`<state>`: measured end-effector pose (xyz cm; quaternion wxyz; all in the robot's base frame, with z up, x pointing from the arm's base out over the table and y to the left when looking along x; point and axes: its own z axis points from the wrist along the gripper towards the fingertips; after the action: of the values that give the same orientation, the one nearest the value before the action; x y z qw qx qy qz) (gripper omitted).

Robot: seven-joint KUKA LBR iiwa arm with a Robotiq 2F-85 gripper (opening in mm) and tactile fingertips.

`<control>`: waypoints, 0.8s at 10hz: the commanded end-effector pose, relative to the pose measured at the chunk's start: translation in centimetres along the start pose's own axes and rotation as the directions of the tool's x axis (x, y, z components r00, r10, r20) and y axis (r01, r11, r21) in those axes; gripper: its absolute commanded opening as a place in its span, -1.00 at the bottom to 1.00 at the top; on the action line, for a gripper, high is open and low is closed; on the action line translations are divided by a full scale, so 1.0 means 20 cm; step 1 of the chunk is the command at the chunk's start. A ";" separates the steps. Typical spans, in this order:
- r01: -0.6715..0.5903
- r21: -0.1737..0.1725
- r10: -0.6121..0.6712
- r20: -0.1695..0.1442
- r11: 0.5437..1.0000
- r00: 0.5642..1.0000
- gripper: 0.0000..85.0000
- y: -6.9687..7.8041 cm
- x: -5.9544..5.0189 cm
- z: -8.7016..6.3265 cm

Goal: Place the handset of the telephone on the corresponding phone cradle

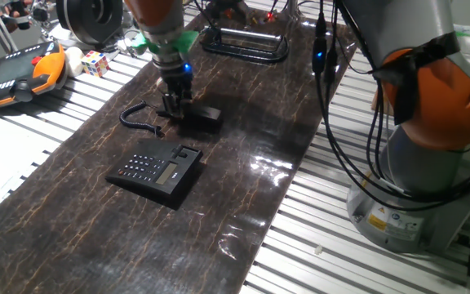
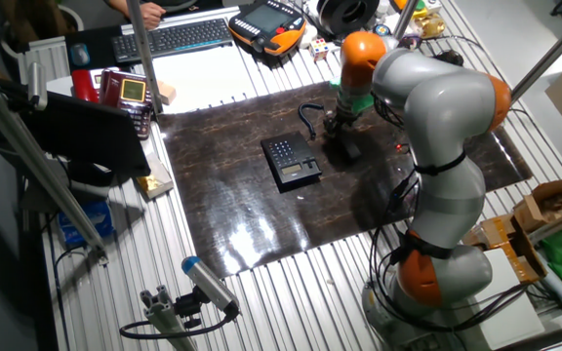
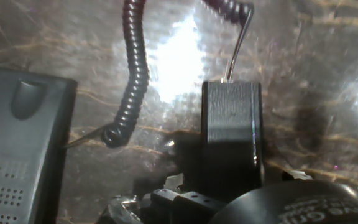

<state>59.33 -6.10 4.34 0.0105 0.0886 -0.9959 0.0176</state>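
with the end effector [image 1: 175,101] down on the handset [image 1: 196,116] lying on the table [image 1: 243,196] and seemingly pinching it, lift straight up, mind the coiled cord [image 1: 137,115] alongside, then carry toward the phone cradle [image 1: 188,167] of the telephone [image 1: 156,170] nearby.

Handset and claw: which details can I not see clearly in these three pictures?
- Claw grip: in both fixed views too small; in the hand view the fingers are cut off by the bottom edge, so open or shut is unclear.
- Handset: one end hidden behind the claw in one fixed view.
- Cradle: partly cut off by the picture's edge, hand view.
- Cord: cut off by the top edge, hand view.
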 end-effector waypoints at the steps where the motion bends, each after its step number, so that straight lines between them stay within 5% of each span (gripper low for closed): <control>1: -0.007 -0.001 0.007 -0.003 1.000 1.000 0.83 -0.01 0.01 0.00; 4: -0.026 -0.033 0.026 -0.003 0.999 1.000 0.78 -0.03 0.06 0.01; 8: -0.044 -0.005 0.044 0.011 0.999 0.999 0.76 0.02 0.10 0.00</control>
<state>57.38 -6.00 4.40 0.0045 0.0668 -0.9976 0.0151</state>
